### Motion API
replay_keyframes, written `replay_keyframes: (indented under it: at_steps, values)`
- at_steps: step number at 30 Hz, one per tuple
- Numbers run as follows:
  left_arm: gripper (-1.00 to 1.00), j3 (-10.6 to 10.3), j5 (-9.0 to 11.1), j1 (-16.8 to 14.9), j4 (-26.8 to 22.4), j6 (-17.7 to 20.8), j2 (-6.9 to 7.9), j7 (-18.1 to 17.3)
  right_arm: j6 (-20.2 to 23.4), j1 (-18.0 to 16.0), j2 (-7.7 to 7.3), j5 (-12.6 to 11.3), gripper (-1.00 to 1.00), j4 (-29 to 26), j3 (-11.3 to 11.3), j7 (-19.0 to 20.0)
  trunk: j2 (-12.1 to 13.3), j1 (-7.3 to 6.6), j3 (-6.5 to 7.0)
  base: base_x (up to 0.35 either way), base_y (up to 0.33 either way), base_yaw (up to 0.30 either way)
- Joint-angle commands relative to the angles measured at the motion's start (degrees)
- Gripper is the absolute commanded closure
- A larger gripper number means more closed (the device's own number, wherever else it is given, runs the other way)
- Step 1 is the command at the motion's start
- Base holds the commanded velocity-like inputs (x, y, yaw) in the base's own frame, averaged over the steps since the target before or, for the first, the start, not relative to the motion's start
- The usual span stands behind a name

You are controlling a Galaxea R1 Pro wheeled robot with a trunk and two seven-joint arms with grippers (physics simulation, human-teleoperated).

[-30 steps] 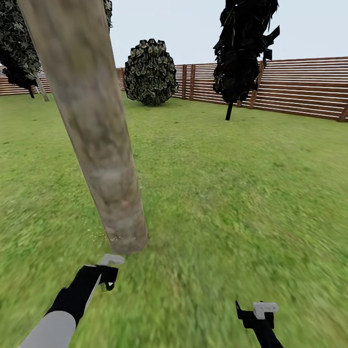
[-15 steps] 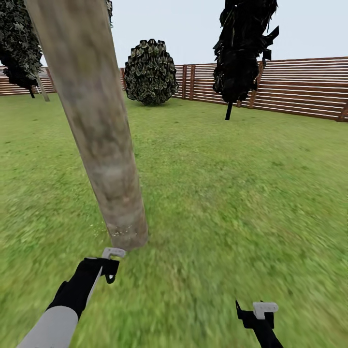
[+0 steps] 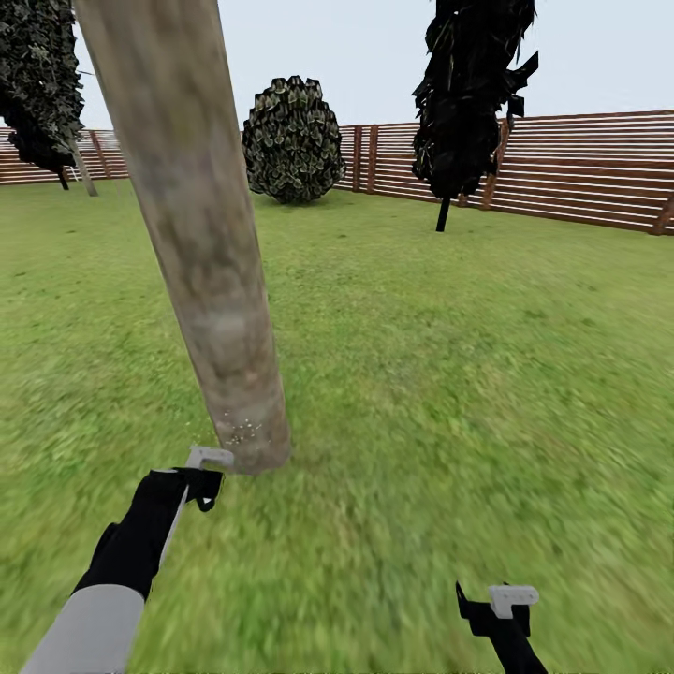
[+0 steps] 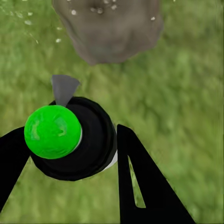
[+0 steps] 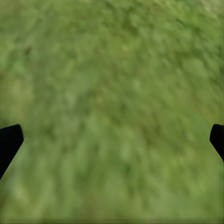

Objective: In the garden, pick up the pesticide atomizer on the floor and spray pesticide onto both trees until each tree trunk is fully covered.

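Observation:
A thick mottled beige-grey tree trunk (image 3: 201, 243) leans across the left of the head view and meets the grass (image 3: 421, 374) at its base. White specks dot the trunk's foot (image 3: 245, 431). My left gripper (image 3: 201, 479) is just in front of that base, shut on the pesticide atomizer (image 4: 70, 140). The atomizer is a black body with a bright green round top and a grey nozzle pointing at the trunk base (image 4: 112, 28). Low at the right of the head view, my right gripper (image 3: 501, 608) hangs over bare grass, its fingertips (image 5: 10, 140) far apart and holding nothing.
A brown slatted fence (image 3: 580, 168) runs along the far side of the lawn. A round shrub (image 3: 292, 140) and a dark narrow conifer (image 3: 468, 94) stand before it. Another dark tree (image 3: 37, 84) is at the far left. Open grass stretches to the right of the trunk.
My left gripper with the atomizer has moved forward, closer to the trunk's base, where white specks now show. The view has shifted slightly. The right arm has not moved.

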Motion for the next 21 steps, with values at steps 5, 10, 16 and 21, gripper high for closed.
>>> replay_keyframes:
  at_steps: [5, 10, 16, 21]
  values:
    - [1.0, -0.1, 0.3, 0.2, -1.1, 0.5, 2.34, -0.2, 0.0, 0.0, -0.01, 0.0, -1.0, 0.0, 0.0, 0.0, 0.0, 0.0, 0.0, -0.002, 0.0, 0.0]
    - [1.0, -1.3, 0.4, -0.1, -1.2, 0.5, 1.43, -0.3, 0.0, 0.0, -0.01, 0.0, -1.0, 0.0, 0.0, 0.0, 0.0, 0.0, 0.0, -0.168, 0.0, 0.0]
    - [1.0, -1.6, 0.5, -3.7, -1.2, 2.5, 1.03, -0.3, 0.0, 0.0, -0.01, 0.0, -1.0, 0.0, 0.0, 0.0, 0.0, 0.0, 0.0, -0.159, 0.0, 0.0]
    - [1.0, -1.4, 0.7, -9.3, -1.2, 8.4, 5.47, -0.7, 0.0, 0.0, -0.01, 0.0, -1.0, 0.0, 0.0, 0.0, 0.0, 0.0, 0.0, -0.006, 0.0, 0.0]
